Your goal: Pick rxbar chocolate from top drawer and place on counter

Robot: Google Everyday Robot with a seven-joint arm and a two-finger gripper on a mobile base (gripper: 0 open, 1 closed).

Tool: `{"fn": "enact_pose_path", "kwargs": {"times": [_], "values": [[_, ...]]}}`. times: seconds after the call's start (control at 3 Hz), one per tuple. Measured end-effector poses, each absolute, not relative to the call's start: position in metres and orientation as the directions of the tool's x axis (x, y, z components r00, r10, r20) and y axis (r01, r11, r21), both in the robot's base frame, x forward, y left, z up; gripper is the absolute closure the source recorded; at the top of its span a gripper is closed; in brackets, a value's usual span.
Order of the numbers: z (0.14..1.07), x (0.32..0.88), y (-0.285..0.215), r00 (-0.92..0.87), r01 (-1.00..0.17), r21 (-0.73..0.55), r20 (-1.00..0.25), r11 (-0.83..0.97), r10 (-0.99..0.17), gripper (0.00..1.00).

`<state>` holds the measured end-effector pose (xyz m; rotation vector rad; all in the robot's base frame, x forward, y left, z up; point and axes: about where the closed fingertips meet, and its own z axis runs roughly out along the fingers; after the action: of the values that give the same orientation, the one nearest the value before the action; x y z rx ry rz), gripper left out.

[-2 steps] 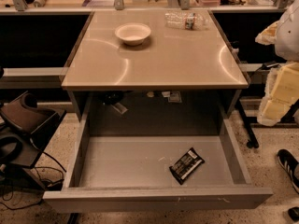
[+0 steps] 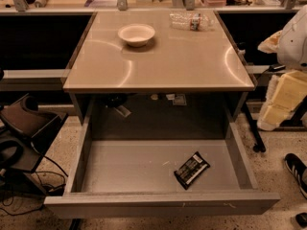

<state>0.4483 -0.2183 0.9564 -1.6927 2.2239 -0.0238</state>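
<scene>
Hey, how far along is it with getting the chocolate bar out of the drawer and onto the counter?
Done: the drawer stands open. In hand: nothing; the bar lies on the drawer floor near the front right, and the gripper is off to the table's right, apart from it. Left: reach in, grasp the bar, lift it and set it on the counter near the bowl and bottle.

Warm overhead light leaves curved glare streaks on the glossy counter (image 2: pixel 163 63) and a soft shadow by the bowl (image 2: pixel 136 34). Under the counter it is dark. The drawer (image 2: pixel 124 166) floor is lighter toward the front, and the gripper (image 2: pixel 282 103) at the right edge shows pale.
</scene>
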Motion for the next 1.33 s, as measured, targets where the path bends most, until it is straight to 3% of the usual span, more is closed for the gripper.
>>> {"fn": "enact_pose_path", "kwargs": {"times": [0.67,1.33], "values": [[0.861,0.474,-0.216,-0.276,-0.939,-0.077,-0.410,0.335,-0.869,0.00],[0.823,0.470,-0.209,-0.287,-0.942,-0.031,-0.445,0.335,-0.848,0.00]]}}
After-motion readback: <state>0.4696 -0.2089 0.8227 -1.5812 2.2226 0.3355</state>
